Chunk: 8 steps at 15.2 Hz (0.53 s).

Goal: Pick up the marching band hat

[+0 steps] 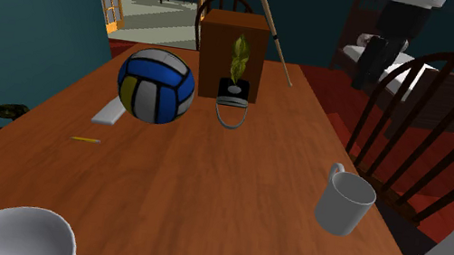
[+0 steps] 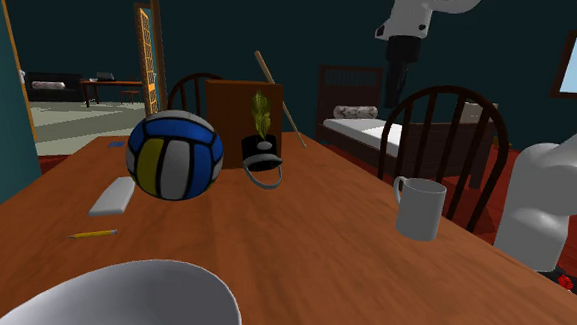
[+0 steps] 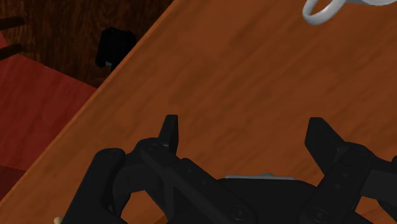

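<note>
The marching band hat (image 1: 234, 91) (image 2: 260, 149) is small and black, with a yellow-green plume and a grey chin strap looping forward. It stands upright on the wooden table (image 1: 234, 196) (image 2: 313, 248) (image 3: 242, 76), right in front of a brown box (image 1: 228, 40) (image 2: 234, 104). My gripper (image 1: 367, 76) (image 2: 397, 79) (image 3: 245, 133) hangs open and empty high above the table's edge, at the shoulder view's right, well apart from the hat. In the wrist view its two black fingers (image 3: 170, 130) stand wide apart over bare wood.
A blue, white and yellow volleyball (image 1: 156, 85) (image 2: 175, 155) sits beside the hat. A white mug (image 1: 344, 201) (image 2: 420, 207) (image 3: 331, 9), a white bowl (image 1: 9, 233) (image 2: 130, 300), a pencil (image 1: 85, 139) and a flat white block (image 1: 110, 113) lie around. A bat (image 1: 275, 36) leans behind the box. Chairs (image 1: 434, 133) (image 2: 448, 133) line the side.
</note>
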Available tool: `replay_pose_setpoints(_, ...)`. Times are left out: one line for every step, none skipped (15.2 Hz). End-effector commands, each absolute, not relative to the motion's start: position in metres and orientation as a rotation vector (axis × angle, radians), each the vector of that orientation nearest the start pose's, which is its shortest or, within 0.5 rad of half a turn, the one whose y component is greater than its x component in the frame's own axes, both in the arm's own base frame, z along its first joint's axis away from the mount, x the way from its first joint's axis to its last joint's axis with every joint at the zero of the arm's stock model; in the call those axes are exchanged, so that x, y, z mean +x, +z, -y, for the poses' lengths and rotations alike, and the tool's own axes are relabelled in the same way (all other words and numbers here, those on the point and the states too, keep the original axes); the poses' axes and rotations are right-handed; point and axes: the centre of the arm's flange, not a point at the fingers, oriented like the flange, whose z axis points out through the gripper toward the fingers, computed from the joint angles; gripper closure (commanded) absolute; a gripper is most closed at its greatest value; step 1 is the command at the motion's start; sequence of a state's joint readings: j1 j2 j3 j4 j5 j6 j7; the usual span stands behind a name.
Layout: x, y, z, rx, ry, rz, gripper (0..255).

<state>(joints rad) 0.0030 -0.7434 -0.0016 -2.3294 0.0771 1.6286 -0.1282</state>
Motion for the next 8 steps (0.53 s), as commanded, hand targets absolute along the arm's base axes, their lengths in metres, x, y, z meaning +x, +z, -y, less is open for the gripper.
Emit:
replay_pose_setpoints(0.325,0.595,-0.008,-3.059,-0.073,0.195,0)
replay_pose_setpoints(0.336,0.593,-0.012,-3.048,-0.077,0.173,0)
replay_pose_setpoints(0.347,0.591,-0.016,-3.038,-0.081,0.152,0)
replay_pose_setpoints(0.358,0.589,-0.020,-3.026,-0.085,0.131,0)
replay_pose_setpoints(0.370,0.587,-0.024,-3.015,-0.089,0.110,0)
replay_pose_setpoints(0.381,0.586,-0.027,-3.004,-0.093,0.089,0)
replay_pose_setpoints(0.393,0.584,-0.031,-2.992,-0.097,0.068,0)
replay_pose_setpoints(0.404,0.582,-0.034,-2.981,-0.101,0.048,0)
